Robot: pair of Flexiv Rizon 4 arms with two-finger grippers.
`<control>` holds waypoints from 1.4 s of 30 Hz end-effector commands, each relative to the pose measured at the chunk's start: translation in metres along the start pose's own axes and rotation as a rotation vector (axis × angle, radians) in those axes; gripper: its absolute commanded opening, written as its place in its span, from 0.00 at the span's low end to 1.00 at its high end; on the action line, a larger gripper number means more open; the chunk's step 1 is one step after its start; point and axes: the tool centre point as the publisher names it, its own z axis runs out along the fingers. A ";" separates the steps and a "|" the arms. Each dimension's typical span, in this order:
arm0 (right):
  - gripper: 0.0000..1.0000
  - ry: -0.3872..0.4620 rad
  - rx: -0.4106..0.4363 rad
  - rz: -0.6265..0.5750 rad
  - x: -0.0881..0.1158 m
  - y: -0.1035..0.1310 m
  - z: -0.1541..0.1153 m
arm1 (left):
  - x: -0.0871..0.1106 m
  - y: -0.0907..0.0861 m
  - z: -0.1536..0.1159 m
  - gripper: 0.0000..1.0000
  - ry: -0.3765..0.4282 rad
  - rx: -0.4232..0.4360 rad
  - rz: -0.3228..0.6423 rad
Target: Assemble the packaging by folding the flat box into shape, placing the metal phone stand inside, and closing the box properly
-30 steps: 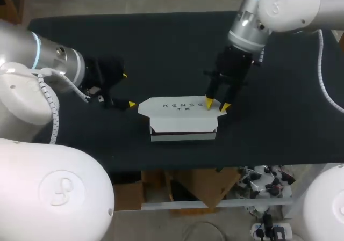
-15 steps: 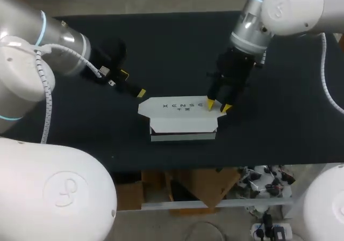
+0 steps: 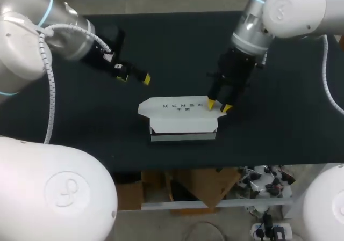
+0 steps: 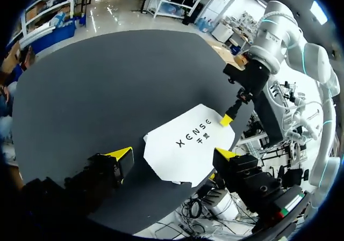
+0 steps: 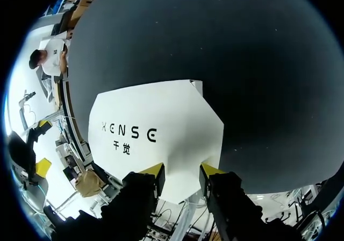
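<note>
**Box.** A white cardboard box (image 3: 181,117) is found on the black table (image 3: 279,53), near the middle of its front edge. It is folded into shape. The top panel bears dark print and lies over the body. A front flap hangs down over the front wall, and a dark gap is seen below that flap. Small pointed corners of the panel stick out past the body at both ends. The contents cannot be seen in any view.

**Right arm.** The right gripper (image 3: 217,107) is held nearly upright over the right end of the top panel. Its two yellow tips are set down at the panel's edge, a narrow gap apart. In the right wrist view the gripper (image 5: 181,171) is seen just above the box (image 5: 156,128). White card shows across the gap between its fingers. The outer finger stands at the line where the card meets the table. No clamping from two sides is seen, so the jaws are recorded as apart.

**Left arm.** The left gripper (image 3: 134,78) is held over bare table behind and to the left of the box, apart from it. Its jaws are spread wide and nothing is held between them. In the left wrist view the gripper (image 4: 174,158) is seen with the box (image 4: 188,144) ahead of it. The right gripper (image 4: 228,117) is seen at the far end of the box.
</note>
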 end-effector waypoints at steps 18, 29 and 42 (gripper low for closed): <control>0.44 0.008 -0.020 -0.009 -0.001 -0.003 0.001 | -0.003 -0.007 0.029 1.00 -0.033 -0.267 -0.556; 0.44 0.014 -0.026 -0.007 -0.002 -0.004 0.001 | 0.004 -0.004 0.036 1.00 -0.024 -0.248 -0.667; 0.44 0.019 -0.033 -0.009 -0.001 -0.004 0.002 | 0.009 0.011 0.056 0.63 -0.074 -0.188 -0.671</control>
